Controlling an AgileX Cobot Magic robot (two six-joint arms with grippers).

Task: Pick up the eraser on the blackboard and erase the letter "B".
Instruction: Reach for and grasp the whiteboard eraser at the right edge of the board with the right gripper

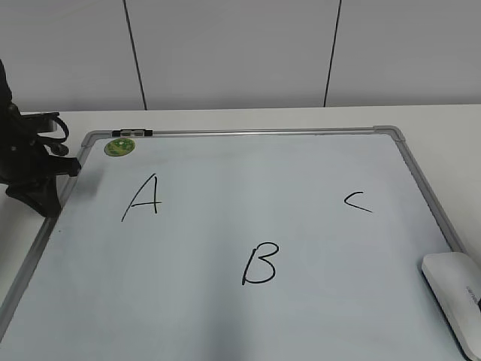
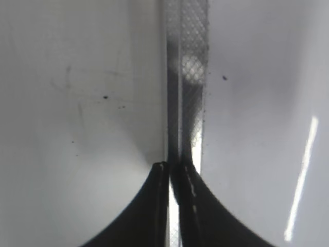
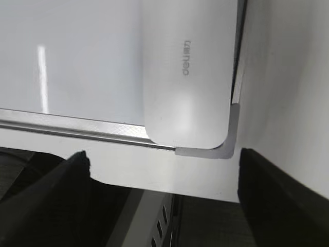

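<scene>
The eraser (image 1: 454, 299) lies untouched in the near right corner of the blackboard (image 1: 225, 323), well apart from the letter "B" (image 1: 260, 263) at the board's middle. The right gripper (image 3: 163, 170) hangs just off that corner, spread wide and empty, its fingers (image 3: 67, 175) straddling the corner cap.

The eraser is glossy and rounded, and it sits tight against the frame, so a finger may strike the metal rim instead of sliding beside the block, or the block may squirt out of a shallow pinch. On the way to the "B", a wide sweep could also smear the "A" (image 1: 143, 197) or the "C" (image 1: 358, 201).

The left gripper (image 2: 169, 170) rests closed, holding nothing, over the board's left frame. Only the exterior view shows the letters; only the right wrist view shows the eraser's snug fit in the corner.
</scene>
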